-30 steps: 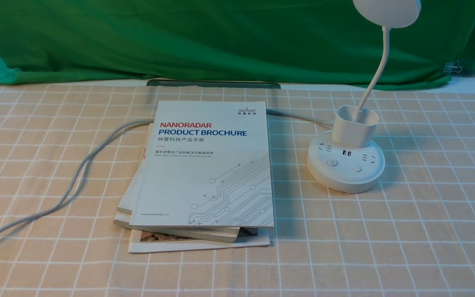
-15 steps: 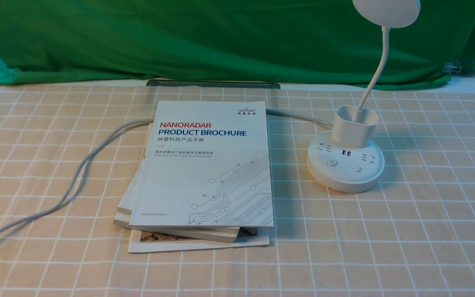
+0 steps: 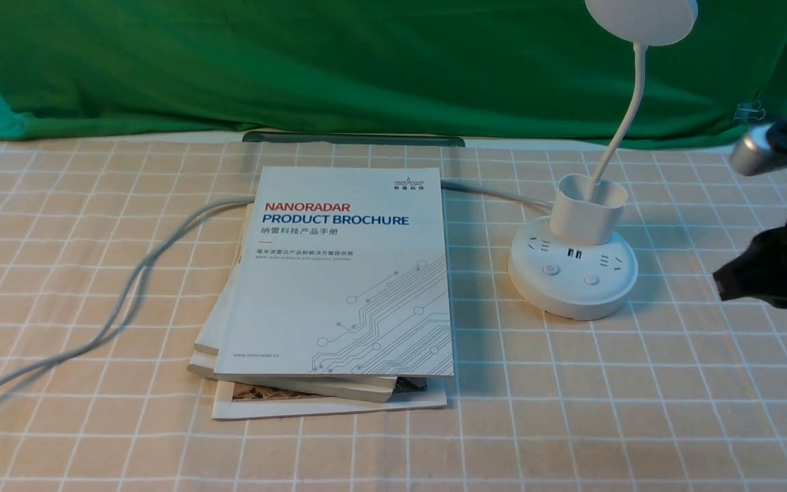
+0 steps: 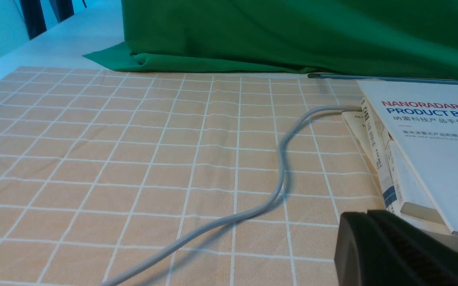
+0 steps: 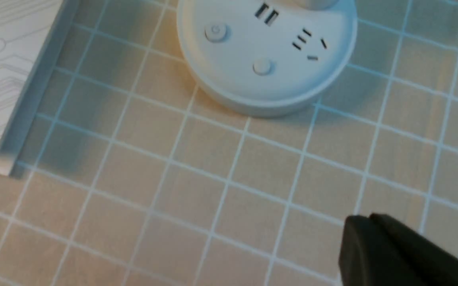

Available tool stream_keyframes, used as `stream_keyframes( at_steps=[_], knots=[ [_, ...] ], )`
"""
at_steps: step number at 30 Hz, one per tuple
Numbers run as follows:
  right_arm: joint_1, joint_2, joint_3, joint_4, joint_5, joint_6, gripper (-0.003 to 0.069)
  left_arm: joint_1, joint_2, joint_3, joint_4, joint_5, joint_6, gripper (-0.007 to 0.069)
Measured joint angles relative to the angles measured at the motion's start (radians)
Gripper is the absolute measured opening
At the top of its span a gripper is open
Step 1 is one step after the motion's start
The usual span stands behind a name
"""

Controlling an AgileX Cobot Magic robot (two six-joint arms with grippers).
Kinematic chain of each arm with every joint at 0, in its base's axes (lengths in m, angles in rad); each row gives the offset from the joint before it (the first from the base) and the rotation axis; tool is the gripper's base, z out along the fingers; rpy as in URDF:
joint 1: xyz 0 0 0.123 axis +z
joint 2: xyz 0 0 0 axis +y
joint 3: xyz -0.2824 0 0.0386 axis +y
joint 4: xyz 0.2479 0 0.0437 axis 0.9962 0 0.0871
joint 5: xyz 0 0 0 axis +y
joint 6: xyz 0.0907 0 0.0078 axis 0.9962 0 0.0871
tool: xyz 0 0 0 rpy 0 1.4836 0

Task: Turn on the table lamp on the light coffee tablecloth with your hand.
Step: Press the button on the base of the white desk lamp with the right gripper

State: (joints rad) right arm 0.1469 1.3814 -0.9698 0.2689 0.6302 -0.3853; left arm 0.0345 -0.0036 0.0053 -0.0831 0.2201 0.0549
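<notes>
The white rectangular paper brochure (image 3: 339, 287) reads "NANORADAR" in red, "PRODUCT BROCHURE" in blue, "纳雷科技产品手册" beneath, and "www.nanoradar.cn" at its cover's near left corner.

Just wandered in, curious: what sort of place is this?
Most likely a robot test setup, not a real office: a green backdrop cloth hangs at the back, a table lamp and stacked brochures are laid out on a checked tablecloth, and the robot's right gripper hovers near the lamp.

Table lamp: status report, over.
Right claw shut, right of table lamp, no contact. Left claw shut beside books. Buttons unobstructed.
</notes>
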Motion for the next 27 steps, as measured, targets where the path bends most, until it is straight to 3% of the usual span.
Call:
stream_keyframes(
  at_steps=[9, 27],
  knots=[
    [0.121, 0.229, -0.094, -0.004, -0.132, 0.001, 0.0027, 0.0, 0.0, 0.0, 0.0, 0.0, 0.0, 0.0021],
    [0.125, 0.401, -0.096, -0.007, -0.367, 0.017, 0.0029, 0.0, 0.0, 0.0, 0.0, 0.0, 0.0, 0.0021]
  ],
)
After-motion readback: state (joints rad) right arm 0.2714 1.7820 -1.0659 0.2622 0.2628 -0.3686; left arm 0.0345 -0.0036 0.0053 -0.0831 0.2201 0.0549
